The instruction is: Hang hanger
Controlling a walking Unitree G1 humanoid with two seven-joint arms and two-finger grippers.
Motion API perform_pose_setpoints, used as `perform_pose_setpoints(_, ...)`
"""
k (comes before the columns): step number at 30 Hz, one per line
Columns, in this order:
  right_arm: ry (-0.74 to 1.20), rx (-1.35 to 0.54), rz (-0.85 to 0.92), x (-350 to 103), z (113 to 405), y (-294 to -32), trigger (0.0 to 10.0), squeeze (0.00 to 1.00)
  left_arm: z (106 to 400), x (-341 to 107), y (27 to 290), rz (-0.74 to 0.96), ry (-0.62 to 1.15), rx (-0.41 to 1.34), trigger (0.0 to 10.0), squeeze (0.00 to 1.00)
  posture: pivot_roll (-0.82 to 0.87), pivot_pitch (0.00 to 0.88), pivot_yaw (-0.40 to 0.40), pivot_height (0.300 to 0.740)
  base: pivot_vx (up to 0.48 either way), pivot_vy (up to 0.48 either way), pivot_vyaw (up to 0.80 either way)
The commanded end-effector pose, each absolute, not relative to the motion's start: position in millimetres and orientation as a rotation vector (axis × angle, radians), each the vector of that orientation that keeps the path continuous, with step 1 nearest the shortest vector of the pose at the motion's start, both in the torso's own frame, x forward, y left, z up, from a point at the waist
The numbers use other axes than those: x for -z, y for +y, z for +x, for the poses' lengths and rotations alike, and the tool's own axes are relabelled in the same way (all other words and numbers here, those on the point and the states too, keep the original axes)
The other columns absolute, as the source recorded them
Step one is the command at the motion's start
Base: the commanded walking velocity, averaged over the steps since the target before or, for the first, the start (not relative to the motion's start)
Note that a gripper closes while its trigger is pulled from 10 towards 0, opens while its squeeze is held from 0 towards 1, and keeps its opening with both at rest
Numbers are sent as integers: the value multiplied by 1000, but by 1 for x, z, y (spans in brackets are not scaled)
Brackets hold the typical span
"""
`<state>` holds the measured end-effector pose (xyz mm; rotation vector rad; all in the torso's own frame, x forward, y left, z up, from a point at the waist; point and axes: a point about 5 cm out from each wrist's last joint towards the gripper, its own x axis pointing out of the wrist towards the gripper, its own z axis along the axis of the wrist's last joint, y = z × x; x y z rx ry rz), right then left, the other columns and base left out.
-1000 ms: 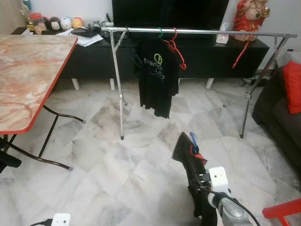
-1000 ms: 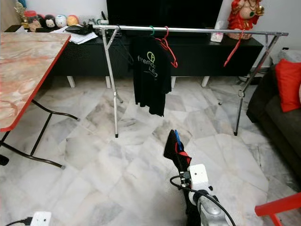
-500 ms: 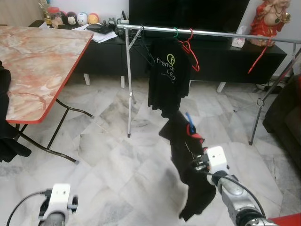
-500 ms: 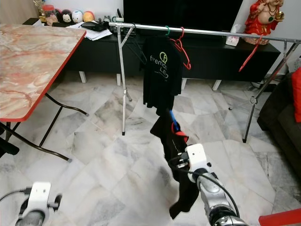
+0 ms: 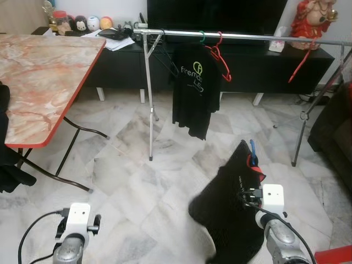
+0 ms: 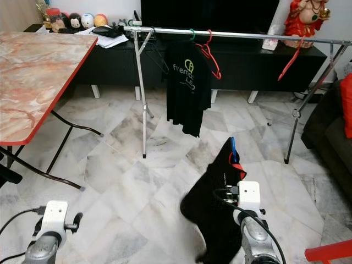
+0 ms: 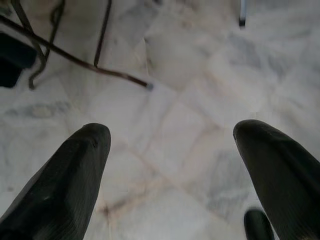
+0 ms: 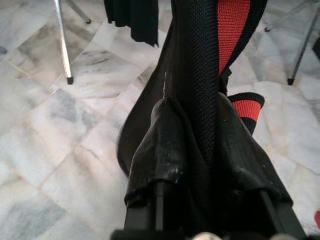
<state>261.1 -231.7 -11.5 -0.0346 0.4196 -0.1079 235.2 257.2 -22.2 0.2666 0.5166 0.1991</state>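
Floor (image 5: 126,181) was pale grey-veined marble tile. Standing on it: a metal clothes rack (image 5: 150,99), its left leg foot on the tiles ahead of centre and the right leg (image 5: 308,118) out by the sofa; a folding worktop (image 5: 38,77) with a pink marble-pattern top and red edge on the left, its black tube legs (image 5: 66,159) on the tiles; a long black TV cabinet (image 5: 110,69) on short white feet along the back wall. Cabinet top carried papers (image 5: 113,41), a jar and small round figures (image 5: 82,23) at its left end, and a red figurine (image 5: 311,19) at its right end. The worktop's surface looked bare but for black cloth at its left.
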Motion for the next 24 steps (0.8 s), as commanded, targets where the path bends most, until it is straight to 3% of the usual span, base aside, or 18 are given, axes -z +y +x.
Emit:
perform_pose_setpoints(1, 363, 180, -34, -2, 270, -246, 10000, 0, 242, 13, 259, 275, 464, -194, 10000, 0, 2, 0, -41, 740, 0, 0, 0)
perform_pose_setpoints(11, 296, 252, 45, 8, 255, -227, 10000, 0, 245, 6, 245, 256, 349, -121, 10000, 0, 4, 0, -29, 740, 0, 0, 0)
perform_pose_setpoints(18, 467, 318, 128, 39, 225, -226, 10000, 0, 210, 41, 260, 196, 608, -249, 10000, 0, -24, 0, -27, 740, 0, 0, 0)
perform_pose_setpoints(19, 561, 332, 126, 51, 210, -227, 10000, 0, 194, 54, 260, 204, 712, -242, 10000, 0, -25, 0, -27, 740, 0, 0, 0)
perform_pose_setpoints(24, 704, 306, 105, 69, 185, -224, 10000, 0, 168, 71, 257, 215, 845, -199, 10000, 0, -28, 0, -39, 740, 0, 0, 0)
